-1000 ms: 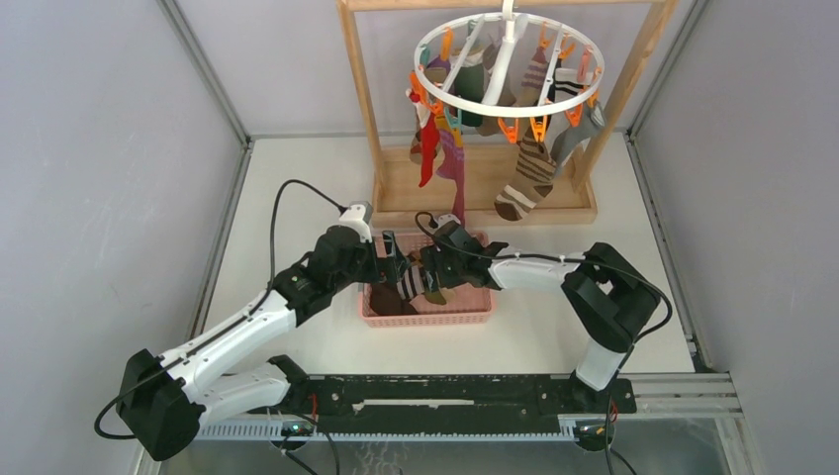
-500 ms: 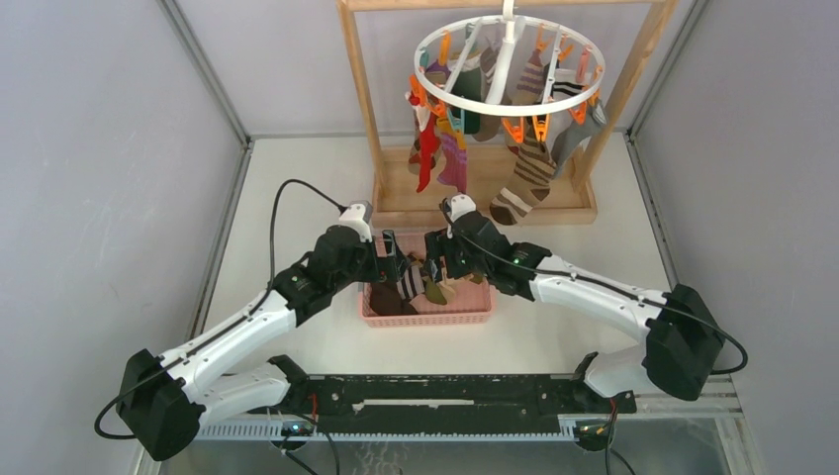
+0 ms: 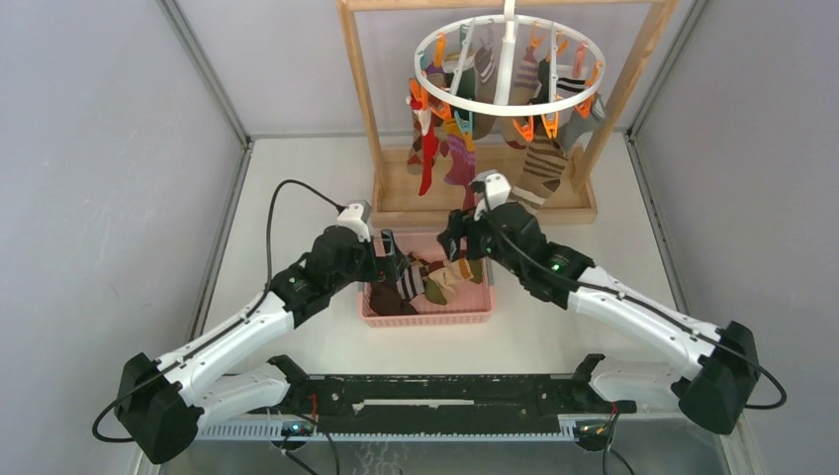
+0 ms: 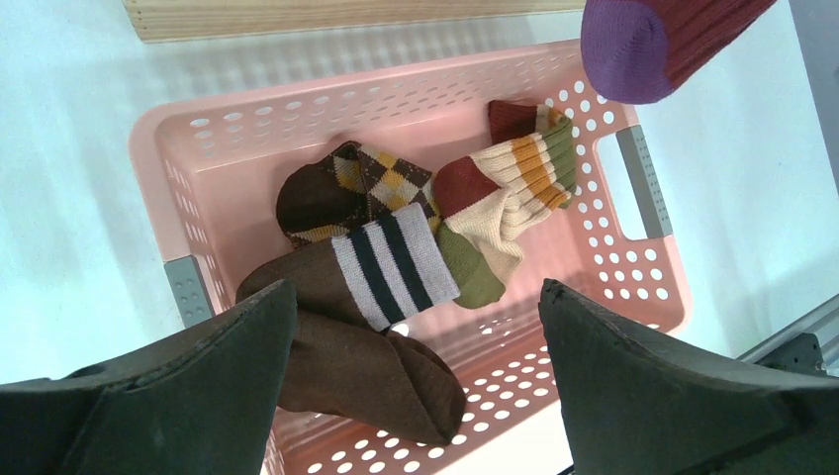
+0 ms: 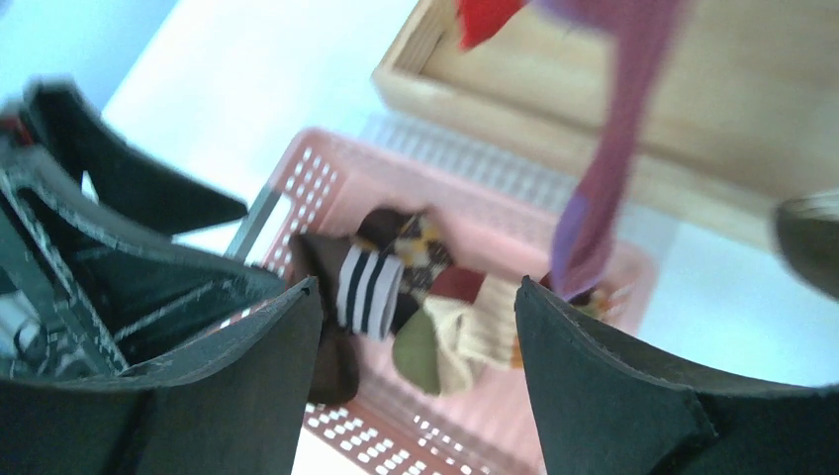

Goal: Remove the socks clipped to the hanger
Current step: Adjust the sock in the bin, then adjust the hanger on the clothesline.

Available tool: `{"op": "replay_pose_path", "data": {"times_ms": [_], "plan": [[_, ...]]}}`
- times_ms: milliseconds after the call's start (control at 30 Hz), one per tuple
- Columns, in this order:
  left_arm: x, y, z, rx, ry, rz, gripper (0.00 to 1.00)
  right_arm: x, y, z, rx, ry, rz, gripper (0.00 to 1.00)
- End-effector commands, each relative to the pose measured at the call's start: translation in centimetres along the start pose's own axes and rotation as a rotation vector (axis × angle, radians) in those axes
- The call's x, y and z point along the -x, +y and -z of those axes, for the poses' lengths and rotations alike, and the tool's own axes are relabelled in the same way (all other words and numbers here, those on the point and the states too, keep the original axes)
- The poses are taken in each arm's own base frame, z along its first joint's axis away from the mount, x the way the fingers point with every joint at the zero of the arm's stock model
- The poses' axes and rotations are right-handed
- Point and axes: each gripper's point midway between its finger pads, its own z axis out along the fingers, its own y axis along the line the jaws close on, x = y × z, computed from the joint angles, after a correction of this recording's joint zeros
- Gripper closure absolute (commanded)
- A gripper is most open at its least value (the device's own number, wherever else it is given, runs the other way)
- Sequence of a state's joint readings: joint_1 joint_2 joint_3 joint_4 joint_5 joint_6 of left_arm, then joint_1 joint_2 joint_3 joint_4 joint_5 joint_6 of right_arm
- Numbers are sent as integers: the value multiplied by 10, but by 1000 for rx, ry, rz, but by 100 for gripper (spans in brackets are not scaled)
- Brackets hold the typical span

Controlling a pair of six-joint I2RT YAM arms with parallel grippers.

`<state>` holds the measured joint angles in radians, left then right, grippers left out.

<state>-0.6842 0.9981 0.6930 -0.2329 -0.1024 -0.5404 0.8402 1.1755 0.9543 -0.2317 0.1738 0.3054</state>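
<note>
**Both hands free, most socks on the ring**

We see the hanger (image 3: 505,109) at the upper centre of the overhead view, hung from the wooden rack (image 3: 361,99). The socks (image 3: 542,168) dangle from orange and teal clips (image 3: 524,127) round its rim. A few loose socks (image 4: 391,262) lie in the pink basket (image 3: 425,317) on the table (image 3: 297,178), mid-frame.

The left hand (image 4: 416,297) hovers over the basket, its fingers wide apart with nothing between them. The right hand (image 5: 416,287) sits by the basket's far edge, below the ring in the overhead frame, with its fingers also apart and empty. A purple sock (image 5: 604,168) hangs close in front of it, at the upper right of its own view.

We judge the socks to be light, limp and stretchy, so they will swing and fold rather than resist. The ring appears to hang from a single hook, so it will likely tilt or turn under a pull. We would take hold high on the leg, just under the clip, and pinch both layers of knit. We would then pull straight down so the clip lets go without dragging the hanger sideways. A hold at the toe would only stretch the fabric.
</note>
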Motion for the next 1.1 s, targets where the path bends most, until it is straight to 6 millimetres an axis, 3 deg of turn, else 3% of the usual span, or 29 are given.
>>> {"op": "replay_pose_path", "data": {"times_ms": [0,100,267,600,700,900,1067], "plan": [[18,-6,7,-25,-61,-7,4,70,-32,21,-92,-244,-19,21],[18,-7,8,-27,-61,-6,4,94,-50,28,-113,-312,-51,21],[17,-7,8,-29,-61,-5,4,123,-42,30,6,-396,2,21],[16,-8,10,-36,-62,3,4,134,-22,13,135,-435,45,24],[16,-8,10,-37,-62,2,5,134,-34,7,76,-439,7,37],[18,-9,10,-39,-65,2,5,132,-56,3,2,-429,-52,79],[21,-12,8,-40,-64,1,5,141,-63,14,13,-452,-70,83]]}}
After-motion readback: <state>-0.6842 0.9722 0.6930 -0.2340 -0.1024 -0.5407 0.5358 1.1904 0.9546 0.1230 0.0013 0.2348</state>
